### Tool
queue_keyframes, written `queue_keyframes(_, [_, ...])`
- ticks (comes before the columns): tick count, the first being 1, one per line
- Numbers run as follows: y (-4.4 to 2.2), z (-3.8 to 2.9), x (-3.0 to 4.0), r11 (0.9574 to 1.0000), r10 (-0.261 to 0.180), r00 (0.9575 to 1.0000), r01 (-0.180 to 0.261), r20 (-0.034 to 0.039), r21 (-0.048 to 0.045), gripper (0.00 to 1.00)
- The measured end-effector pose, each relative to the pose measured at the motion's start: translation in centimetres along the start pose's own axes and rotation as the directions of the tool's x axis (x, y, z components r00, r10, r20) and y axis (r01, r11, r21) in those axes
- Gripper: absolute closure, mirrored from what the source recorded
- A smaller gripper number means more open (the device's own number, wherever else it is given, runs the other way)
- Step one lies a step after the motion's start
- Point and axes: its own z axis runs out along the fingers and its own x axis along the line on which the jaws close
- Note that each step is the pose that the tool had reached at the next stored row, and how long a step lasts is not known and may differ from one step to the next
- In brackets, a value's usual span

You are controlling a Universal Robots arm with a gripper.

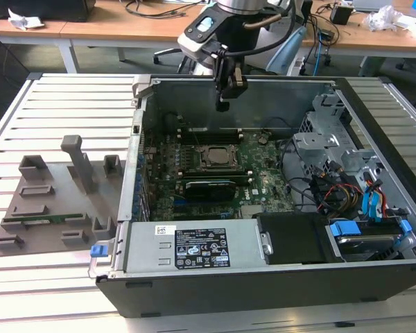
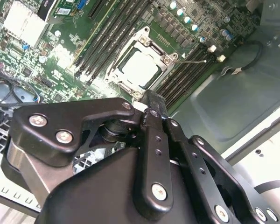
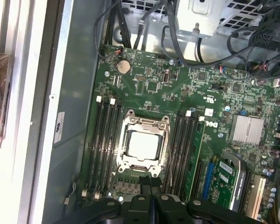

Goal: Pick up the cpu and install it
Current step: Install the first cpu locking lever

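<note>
The cpu is a silver-grey square lying flat in the metal socket frame on the green motherboard, inside the open computer case. It also appears in both wrist views. My gripper hangs above the board near the case's back wall, well over the socket and apart from the chip. Its two black fingers are pressed together with nothing between them; the gripper shows this in both wrist views.
Memory slots flank the socket on both sides. A black card lies in front of it, with a power supply nearer still. A drive cage and cables fill the exterior view's right. A grey parts fixture sits outside the case.
</note>
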Motion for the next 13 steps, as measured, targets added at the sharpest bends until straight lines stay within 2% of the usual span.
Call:
queue_keyframes(2, [0.0,0.0,0.0,0.9995,-0.031,0.9995,0.031,0.0018,-0.0007,0.89])
queue_keyframes(4, [0.0,0.0,0.0,0.9971,-0.076,0.9971,0.076,0.0045,-0.0018,0.89])
queue_keyframes(7, [0.0,0.0,0.0,0.9919,-0.127,0.9919,0.127,0.0077,-0.0028,0.89])
queue_keyframes(11, [0.0,0.0,0.0,0.9857,-0.169,0.9856,0.169,0.0103,-0.0036,0.89])
queue_keyframes(13, [0.0,0.0,0.0,0.9799,-0.2,0.9798,0.2,0.0123,-0.004,0.89])
